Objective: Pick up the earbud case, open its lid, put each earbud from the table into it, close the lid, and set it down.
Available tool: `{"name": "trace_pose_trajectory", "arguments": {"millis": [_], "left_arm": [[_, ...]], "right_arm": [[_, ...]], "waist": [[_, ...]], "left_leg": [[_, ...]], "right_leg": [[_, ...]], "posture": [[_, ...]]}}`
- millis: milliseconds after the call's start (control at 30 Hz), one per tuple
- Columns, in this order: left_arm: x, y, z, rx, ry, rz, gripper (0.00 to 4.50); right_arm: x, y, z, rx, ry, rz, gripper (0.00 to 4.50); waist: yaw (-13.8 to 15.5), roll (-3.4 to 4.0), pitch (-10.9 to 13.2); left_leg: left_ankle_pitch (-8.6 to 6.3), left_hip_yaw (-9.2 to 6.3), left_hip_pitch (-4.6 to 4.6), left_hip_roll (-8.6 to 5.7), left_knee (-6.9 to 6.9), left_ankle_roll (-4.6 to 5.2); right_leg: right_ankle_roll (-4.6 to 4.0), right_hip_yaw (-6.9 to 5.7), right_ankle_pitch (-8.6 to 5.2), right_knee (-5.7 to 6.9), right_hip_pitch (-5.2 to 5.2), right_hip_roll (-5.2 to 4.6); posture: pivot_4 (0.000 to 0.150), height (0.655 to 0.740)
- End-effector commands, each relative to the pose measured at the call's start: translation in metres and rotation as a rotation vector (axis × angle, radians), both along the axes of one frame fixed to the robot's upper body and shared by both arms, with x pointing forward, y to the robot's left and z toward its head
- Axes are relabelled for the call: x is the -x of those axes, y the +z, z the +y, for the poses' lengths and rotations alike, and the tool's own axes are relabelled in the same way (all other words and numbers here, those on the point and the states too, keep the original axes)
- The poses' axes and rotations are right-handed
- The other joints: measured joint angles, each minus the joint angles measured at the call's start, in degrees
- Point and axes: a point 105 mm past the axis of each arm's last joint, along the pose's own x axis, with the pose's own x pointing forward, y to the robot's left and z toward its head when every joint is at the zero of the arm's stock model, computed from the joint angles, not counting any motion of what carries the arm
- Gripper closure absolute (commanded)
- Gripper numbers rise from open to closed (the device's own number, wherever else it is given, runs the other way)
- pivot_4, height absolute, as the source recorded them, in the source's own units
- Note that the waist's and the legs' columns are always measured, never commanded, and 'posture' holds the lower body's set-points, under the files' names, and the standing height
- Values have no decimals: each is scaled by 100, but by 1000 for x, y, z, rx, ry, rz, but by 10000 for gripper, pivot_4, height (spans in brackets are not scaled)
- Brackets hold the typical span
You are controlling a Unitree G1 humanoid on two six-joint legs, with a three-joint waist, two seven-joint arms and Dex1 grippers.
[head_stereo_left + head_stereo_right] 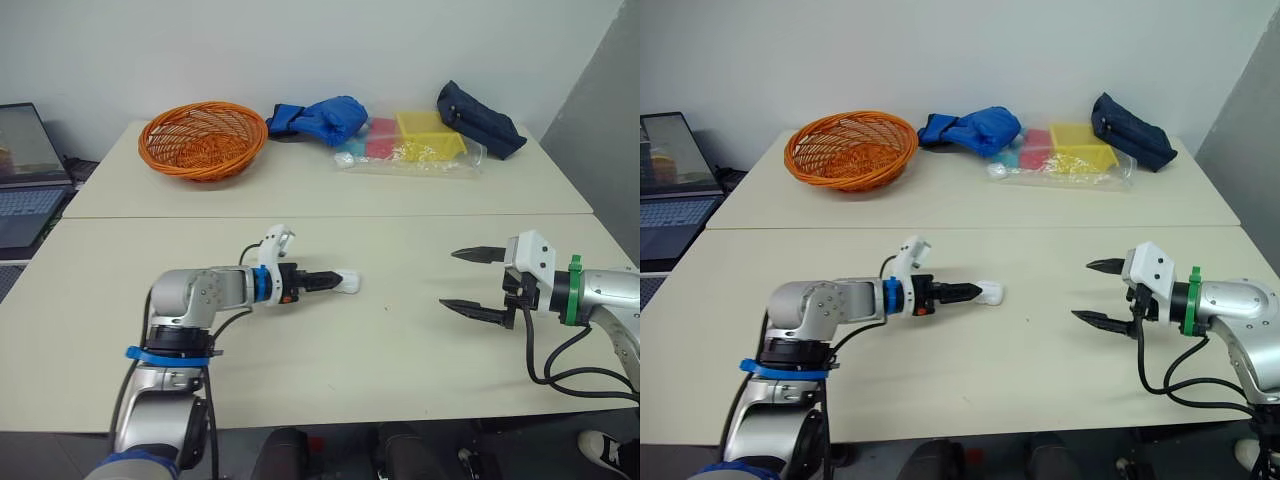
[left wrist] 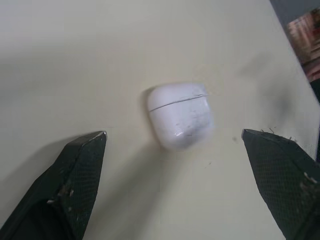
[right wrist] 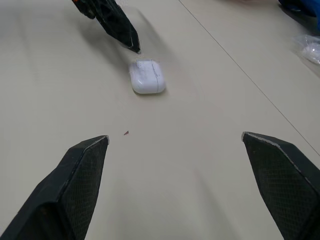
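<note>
While left fingers gape, earbud case lies closed.

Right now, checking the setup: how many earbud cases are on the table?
1: the earbud case lies closed on the near table, just ahead of the open left gripper.

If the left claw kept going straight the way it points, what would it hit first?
Most likely the white earbud case, lying just ahead of the left gripper, whose jaws stand open.
</note>
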Motion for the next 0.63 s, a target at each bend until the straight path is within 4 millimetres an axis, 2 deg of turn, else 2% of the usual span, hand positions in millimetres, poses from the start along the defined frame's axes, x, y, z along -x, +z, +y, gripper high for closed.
{"name": "trace_pose_trajectory", "arguments": {"millis": [33, 67, 133, 300, 400, 467, 633], "left_arm": [[-9, 46, 36, -210, -136, -390, 297], [-12, 60, 46, -282, -197, -523, 297], [-13, 71, 57, -364, -273, -649, 297], [2, 72, 81, -442, -401, -720, 297], [3, 85, 81, -370, -376, -745, 297], [1, 90, 77, -349, -364, -764, 297], [0, 91, 72, -310, -366, -750, 297]], "right_arm": [[-4, 7, -13, 13, -20, -34, 0], [-4, 6, -18, 17, -32, -31, 0], [-5, 6, -24, 20, -42, -29, 0], [-7, 12, -30, 6, -68, -40, 0], [-6, 20, -23, -16, -44, -46, 0], [-6, 21, -20, -24, -38, -45, 0], [-5, 22, -15, -28, -28, -38, 0]], "waist": [[1, -1, 1], [28, 0, 1], [87, 1, 1], [192, 2, 0], [204, 2, 0], [204, 2, 1], [196, 2, 0]], "left_leg": [[-1, 2, 0, 0, -2, -1], [-1, 1, 0, 2, -8, -1], [-1, 8, -3, -1, -16, -2], [-4, 19, -27, -6, -17, -4], [-5, 14, -62, -5, -12, -4], [-5, 2, -91, -1, 5, -3], [-4, 2, -84, 1, 8, -2]], "right_leg": [[-23, -1, -13, -2, -1, 0], [-44, -3, -25, -2, -4, -6], [-85, -7, -18, -7, -7, -26], [-85, -11, -17, -38, -12, -67], [-83, -19, -16, -32, -44, -67], [-73, -28, -11, -18, -67, -33], [-21, -23, -14, -3, -63, -16]], "posture": [[1500, 7400], [1500, 7400], [1500, 7400], [1500, 7400], [1500, 7400], [1500, 7400], [1500, 7400]]}}
